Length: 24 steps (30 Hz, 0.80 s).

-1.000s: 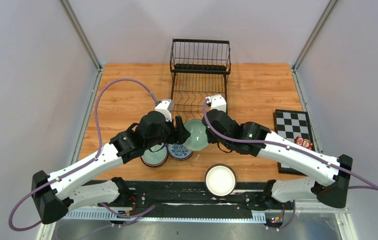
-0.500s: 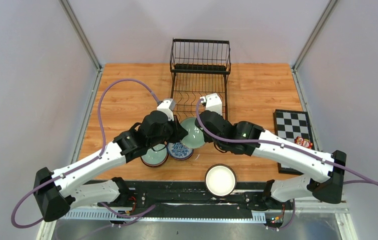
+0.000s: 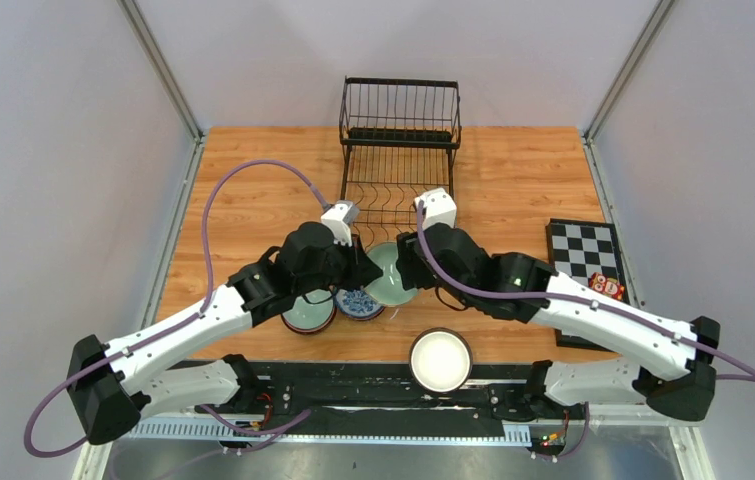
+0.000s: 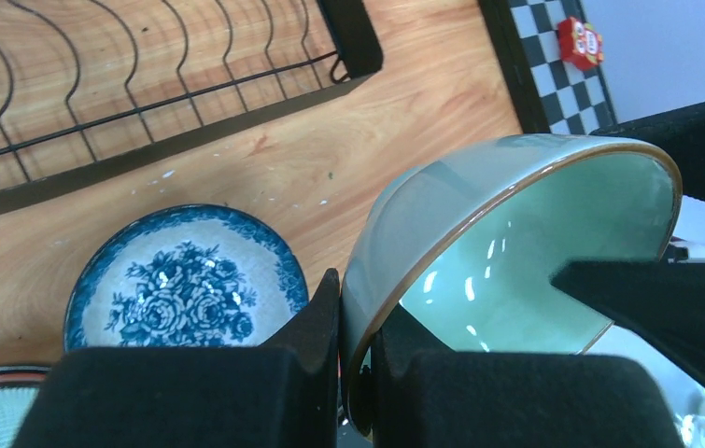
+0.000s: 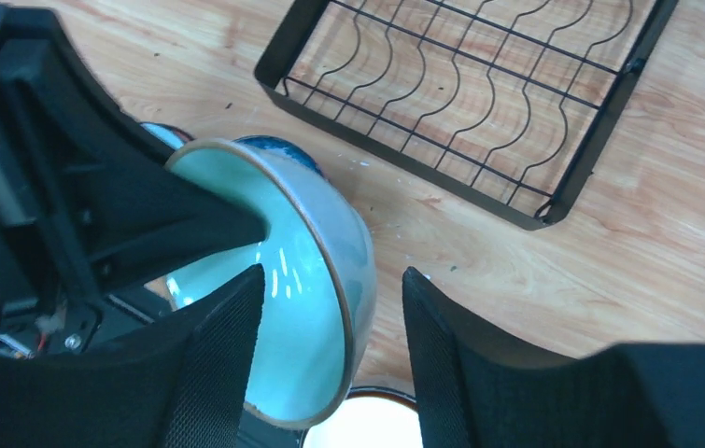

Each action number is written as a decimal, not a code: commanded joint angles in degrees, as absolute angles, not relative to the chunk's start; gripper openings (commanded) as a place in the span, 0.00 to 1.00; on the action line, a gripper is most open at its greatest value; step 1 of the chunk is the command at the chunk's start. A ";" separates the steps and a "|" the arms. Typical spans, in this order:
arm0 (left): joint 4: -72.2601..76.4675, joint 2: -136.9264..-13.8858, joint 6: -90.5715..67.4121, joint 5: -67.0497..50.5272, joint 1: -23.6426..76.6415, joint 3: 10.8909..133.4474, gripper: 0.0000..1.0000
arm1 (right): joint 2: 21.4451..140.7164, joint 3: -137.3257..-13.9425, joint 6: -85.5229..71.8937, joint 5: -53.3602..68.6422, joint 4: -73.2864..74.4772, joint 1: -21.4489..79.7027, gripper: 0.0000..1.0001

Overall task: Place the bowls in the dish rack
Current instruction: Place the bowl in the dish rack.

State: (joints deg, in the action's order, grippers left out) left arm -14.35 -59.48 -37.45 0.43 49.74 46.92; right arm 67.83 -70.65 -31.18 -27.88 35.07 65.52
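From above, the celadon bowl (image 3: 391,278) was tilted on edge between both arms, just before the dish rack (image 3: 400,132). Left wrist: the left gripper (image 4: 353,308) pinched its rim. Right wrist: the right gripper (image 5: 331,275) straddled the rim, fingers spread.

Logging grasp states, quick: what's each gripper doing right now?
Left gripper: shut on the rim of the green bowl.
Right gripper: open, straddling the same bowl's wall.

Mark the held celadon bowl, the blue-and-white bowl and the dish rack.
celadon bowl (image 4: 516,271), left wrist view, glazed inside wall.
blue-and-white bowl (image 4: 185,297), left wrist view, floral centre.
dish rack (image 3: 400,133), top external view, dark bar under its basket.
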 commanded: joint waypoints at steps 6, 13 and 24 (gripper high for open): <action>1.00 -55.52 -37.65 -10.95 45.42 43.21 0.00 | 56.99 -62.89 -28.85 -17.54 26.77 65.73 0.81; 6.19 -53.24 -37.55 -14.14 44.45 41.06 0.00 | 51.41 -59.69 -31.45 -15.44 25.29 65.25 0.97; 19.44 -51.37 -43.75 -21.44 41.89 36.50 0.00 | 48.42 -57.50 -33.82 -9.57 20.51 64.91 0.99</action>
